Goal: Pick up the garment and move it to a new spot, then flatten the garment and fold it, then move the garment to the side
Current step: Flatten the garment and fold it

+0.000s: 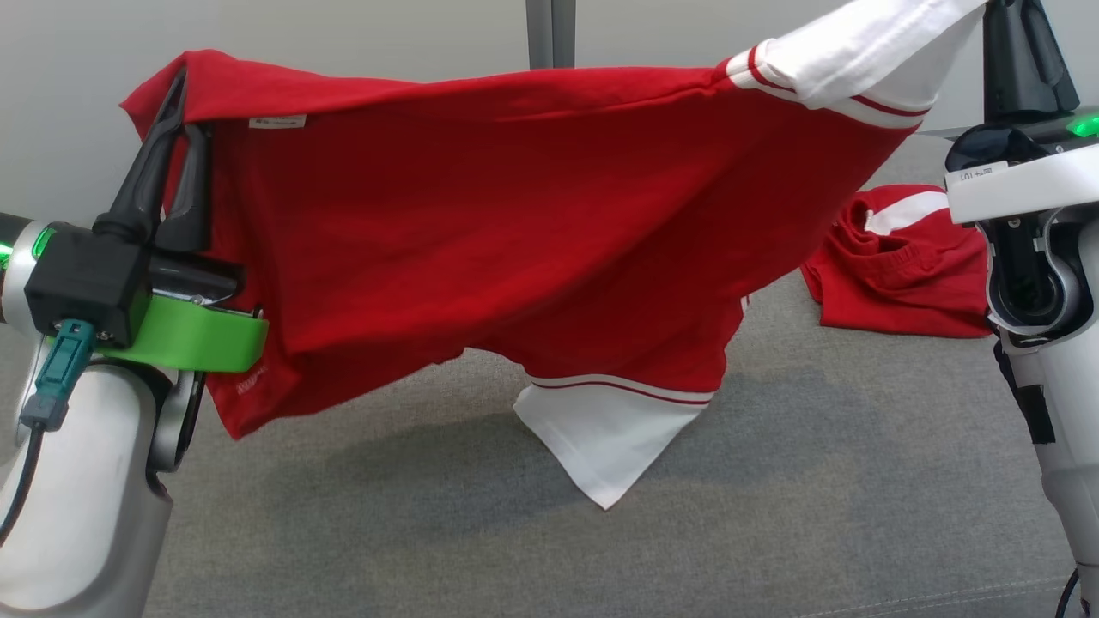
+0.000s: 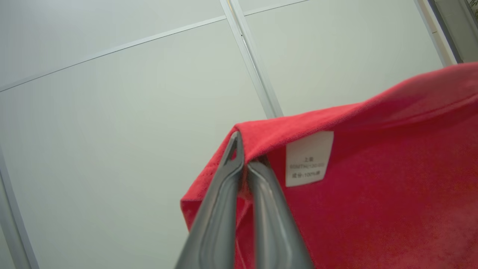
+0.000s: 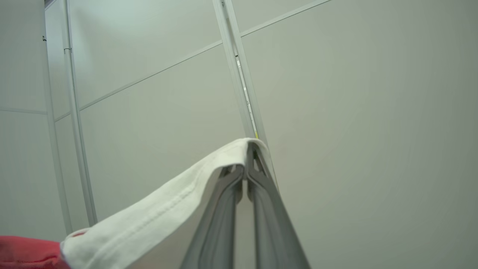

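The garment (image 1: pixel 515 240) hangs stretched left-to-right above the surface (image 1: pixel 773 481), left claw (image 2: pixel 242 153) clenched on its red corner, right claw (image 3: pixel 249 157) apparently pinching the white sleeve.

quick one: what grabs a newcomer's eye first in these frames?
The red T-shirt is stretched in mid-air across the head view. The left gripper pinches one corner and the right gripper pinches a white sleeve. The other white sleeve dangles toward the grey surface, and a second red garment lies crumpled at the right.
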{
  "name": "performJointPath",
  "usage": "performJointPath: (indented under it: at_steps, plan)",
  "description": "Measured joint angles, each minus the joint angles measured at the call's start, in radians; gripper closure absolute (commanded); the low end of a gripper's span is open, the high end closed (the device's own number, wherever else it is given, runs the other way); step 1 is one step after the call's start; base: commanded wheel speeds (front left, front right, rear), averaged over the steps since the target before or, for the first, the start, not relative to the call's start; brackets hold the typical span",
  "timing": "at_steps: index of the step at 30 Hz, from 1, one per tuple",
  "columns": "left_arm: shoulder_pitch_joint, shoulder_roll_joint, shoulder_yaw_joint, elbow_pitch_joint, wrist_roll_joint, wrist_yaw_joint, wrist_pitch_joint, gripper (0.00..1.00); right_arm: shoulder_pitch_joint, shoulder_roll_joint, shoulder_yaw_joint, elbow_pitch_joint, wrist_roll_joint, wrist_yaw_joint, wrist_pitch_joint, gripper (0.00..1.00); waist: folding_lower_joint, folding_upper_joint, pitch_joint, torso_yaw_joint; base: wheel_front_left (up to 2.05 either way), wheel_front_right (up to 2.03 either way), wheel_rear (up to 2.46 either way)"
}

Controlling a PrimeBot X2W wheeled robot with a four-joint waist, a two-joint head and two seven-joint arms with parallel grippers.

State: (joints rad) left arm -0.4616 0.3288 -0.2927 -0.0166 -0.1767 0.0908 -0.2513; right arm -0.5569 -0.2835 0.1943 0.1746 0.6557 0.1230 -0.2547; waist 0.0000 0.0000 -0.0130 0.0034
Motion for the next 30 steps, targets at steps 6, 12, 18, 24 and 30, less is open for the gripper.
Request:
performJointPath:
  at_steps: [6, 12, 18, 24, 30]
  plan:
    - [-0.013, 0.009, -0.013, 0.045, -0.1, -0.085, 0.141, 1.0, -0.015, 0.037, 0.06, 0.037, 0.068, 0.0, 0.078, 1.0, 0.0, 0.0, 0.02, 0.006, 0.0, 0.0, 0.0]
    - [-0.134, 0.021, -0.044, 0.208, -0.118, -0.14, 0.261, 1.0, -0.18, 0.064, 0.164, 0.207, -0.039, -0.03, 0.181, 1.0, 0.0, 0.0, 0.066, 0.008, 0.0, 0.0, 0.0]
    - [-0.441, -0.003, 0.042, 0.172, -0.091, -0.106, 0.177, 1.0, -0.503, 0.063, 0.018, 0.16, -0.07, -0.091, 0.021, 1.0, 0.0, 0.0, 0.098, 0.017, 0.0, 0.0, 0.0]
    - [-0.279, 0.008, -0.045, 0.238, -0.064, -0.139, 0.192, 1.0, -0.239, 0.099, 0.138, 0.252, -0.063, -0.042, 0.043, 1.0, 0.0, 0.0, 0.097, 0.011, 0.0, 0.0, 0.0]
    - [0.018, -0.002, -0.173, 0.378, -0.068, -0.178, 0.252, 1.0, 0.102, 0.11, 0.203, 0.377, -0.021, -0.035, 0.091, 1.0, 0.0, 0.0, 0.116, 0.003, 0.0, 0.0, 0.0]
